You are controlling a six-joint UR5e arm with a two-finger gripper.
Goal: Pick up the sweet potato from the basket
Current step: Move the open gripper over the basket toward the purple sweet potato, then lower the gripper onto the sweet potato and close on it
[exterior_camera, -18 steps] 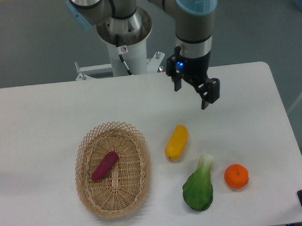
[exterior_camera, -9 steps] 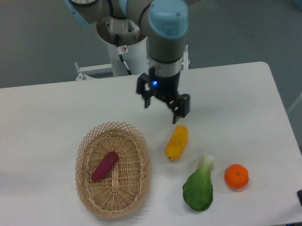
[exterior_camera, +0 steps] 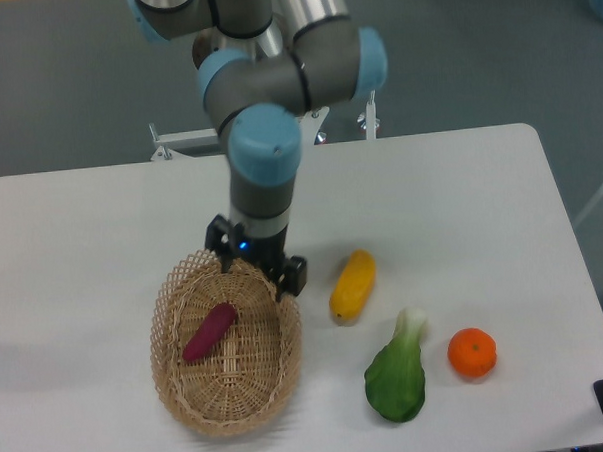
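The sweet potato (exterior_camera: 210,332), small and magenta-purple, lies diagonally inside the tan woven basket (exterior_camera: 179,391) at the table's front left. My gripper (exterior_camera: 255,266) hangs over the basket's far right rim, above and to the right of the sweet potato. Its two dark fingers (exterior_camera: 290,276) stand apart with nothing between them, so it is open and empty.
A yellow oblong vegetable (exterior_camera: 353,285) lies just right of the basket. A green bok choy (exterior_camera: 398,371) and an orange (exterior_camera: 472,353) lie at the front right. The arm's white base (exterior_camera: 247,113) stands behind the table's far edge.
The gripper has swung left and toward the front, from the far right of the table over the yellow vegetable to the basket's far rim. The objects have not moved.
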